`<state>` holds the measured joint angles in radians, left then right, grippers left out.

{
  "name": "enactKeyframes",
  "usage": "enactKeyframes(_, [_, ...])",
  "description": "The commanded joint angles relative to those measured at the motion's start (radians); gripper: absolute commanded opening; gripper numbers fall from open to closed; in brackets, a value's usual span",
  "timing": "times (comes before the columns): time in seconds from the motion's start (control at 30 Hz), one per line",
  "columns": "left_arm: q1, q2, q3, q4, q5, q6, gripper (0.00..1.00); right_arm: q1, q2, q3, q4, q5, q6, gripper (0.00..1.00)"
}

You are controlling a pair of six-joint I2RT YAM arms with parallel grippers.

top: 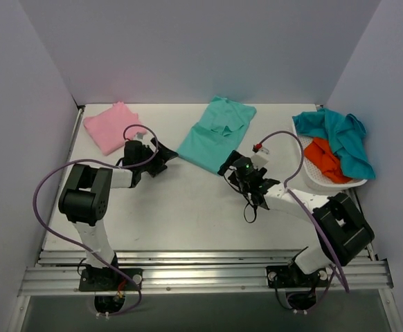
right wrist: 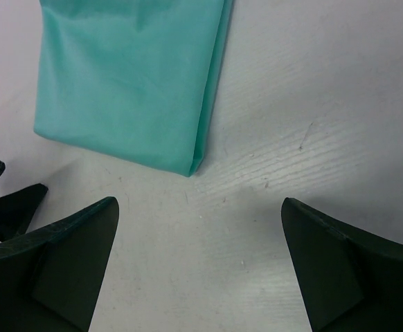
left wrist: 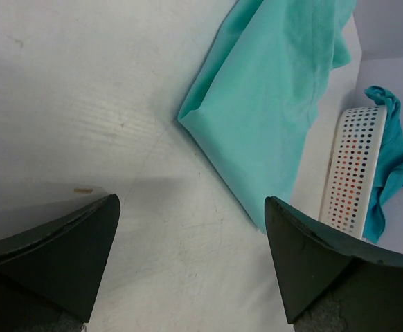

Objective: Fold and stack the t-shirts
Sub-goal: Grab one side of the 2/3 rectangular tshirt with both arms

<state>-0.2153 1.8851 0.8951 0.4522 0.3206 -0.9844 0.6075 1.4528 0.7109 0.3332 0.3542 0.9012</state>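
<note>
A folded pink tee (top: 113, 126) lies at the far left of the white worktop (top: 187, 214). The left jaws, spread wide and gripping nothing, hover near the lower left corner of a sea-green tee (top: 215, 133), folded lengthwise at centre back. The right jaws, likewise spread and gripping nothing, hover near its lower right corner. At the right edge, a white dotted basket (top: 312, 178) holds an orange tee (top: 324, 158), and a teal tee (top: 343, 138) spills over its rim. The walls are pale grey. The basket's floor is hidden.
</note>
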Motion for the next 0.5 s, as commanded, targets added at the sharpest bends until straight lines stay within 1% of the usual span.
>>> enactKeyframes(0.0, [-0.009,0.066,0.037,0.132,0.005,-0.026,0.97,-0.002,0.096,0.007,0.17,-0.08,0.027,0.99])
enactKeyframes(0.13, [-0.012,0.123,0.076,0.14,0.0,-0.036,0.98,-0.002,0.201,0.036,0.239,-0.113,0.031,0.99])
enactKeyframes(0.3, [-0.019,0.173,0.134,0.132,0.002,-0.042,0.98,-0.003,0.322,0.105,0.247,-0.141,0.031,0.98])
enactKeyframes(0.47, [-0.027,0.232,0.183,0.141,0.006,-0.053,1.0,-0.014,0.399,0.163,0.26,-0.162,0.028,0.98])
